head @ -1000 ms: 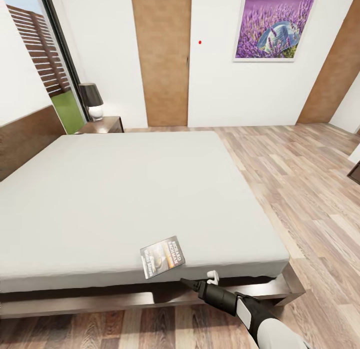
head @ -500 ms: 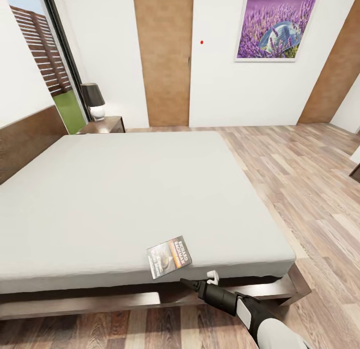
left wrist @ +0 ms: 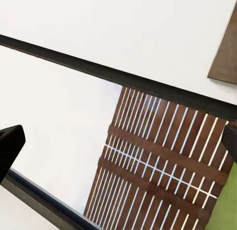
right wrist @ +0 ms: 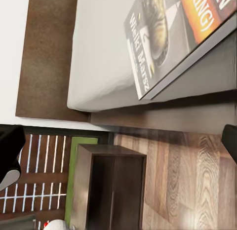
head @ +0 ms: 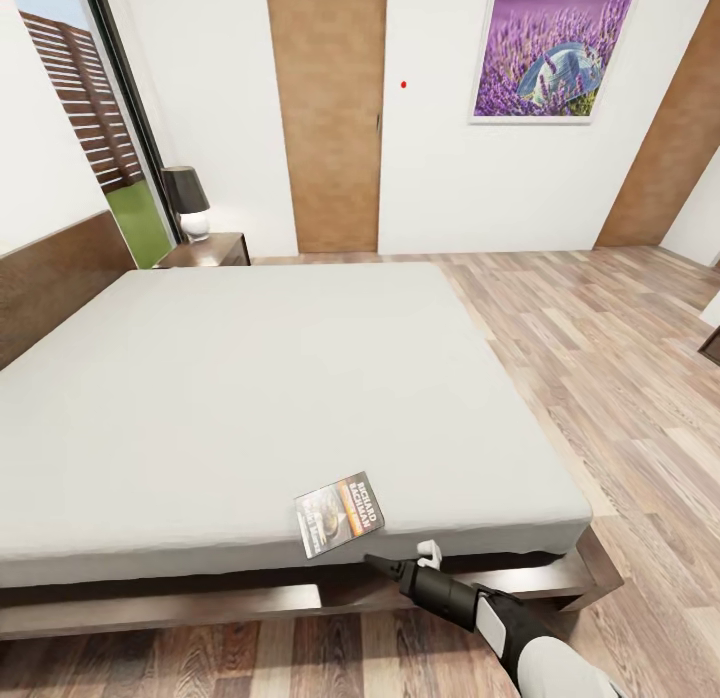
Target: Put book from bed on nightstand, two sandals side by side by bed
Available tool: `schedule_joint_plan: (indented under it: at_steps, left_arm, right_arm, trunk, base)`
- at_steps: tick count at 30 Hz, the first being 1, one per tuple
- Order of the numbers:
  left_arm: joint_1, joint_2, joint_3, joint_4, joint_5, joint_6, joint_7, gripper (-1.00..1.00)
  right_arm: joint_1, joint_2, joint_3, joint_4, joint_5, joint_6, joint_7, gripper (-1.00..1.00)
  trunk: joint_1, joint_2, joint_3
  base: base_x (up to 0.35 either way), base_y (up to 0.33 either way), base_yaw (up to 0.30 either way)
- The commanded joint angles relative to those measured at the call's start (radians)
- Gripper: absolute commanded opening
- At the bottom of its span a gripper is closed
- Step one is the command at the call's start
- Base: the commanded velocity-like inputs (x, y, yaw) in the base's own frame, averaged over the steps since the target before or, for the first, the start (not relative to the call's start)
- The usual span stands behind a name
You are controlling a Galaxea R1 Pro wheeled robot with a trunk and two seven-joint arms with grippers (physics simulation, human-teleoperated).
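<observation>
The book [head: 338, 514] lies flat on the light-grey mattress of the bed [head: 250, 378], close to the near edge; its cover has an orange band with white lettering. My right gripper [head: 400, 558] hovers just below and to the right of it, in front of the dark wooden bed frame, open and holding nothing. In the right wrist view the book [right wrist: 173, 37] overhangs the mattress edge and the fingertips [right wrist: 11, 151] stand wide apart. My left gripper [left wrist: 118, 141] is open and faces a window with brown slats. A nightstand [head: 205, 250] stands at the far side by the headboard. The sandals are out of view.
A dark-shaded lamp [head: 187, 203] stands on the far nightstand. Another dark cabinet [right wrist: 111, 190] sits on the wood floor beside the bed near the headboard [right wrist: 47, 52]. Wood-plank floor [head: 600, 358] spreads to the right. A tan door [head: 325, 108] and a lavender picture [head: 545, 53] are on the far wall.
The whole view shifted a little early on, so the camera moved. The book has not shifted on the bed. My right gripper stays nearly in place below it, still open.
</observation>
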Motion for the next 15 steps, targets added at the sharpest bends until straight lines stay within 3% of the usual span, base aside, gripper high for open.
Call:
schedule_joint_plan:
  at_steps: [1,15]
  left_arm:
    - [-0.001,0.002,-0.008,-0.001,0.010,0.011,0.007,1.00]
    - [-0.001,0.002,-0.008,-0.001,0.010,0.011,0.007,1.00]
  right_arm:
    - [0.000,-0.002,-0.010,-0.002,0.007,0.011,0.004,1.00]
    - [0.000,-0.010,-0.016,0.000,0.005,0.011,0.000,1.00]
  trunk:
    - [0.000,0.000,-0.001]
    - [0.000,0.000,-0.001]
  base:
    - [0.000,0.001,0.000]
    - [0.000,0.000,0.000]
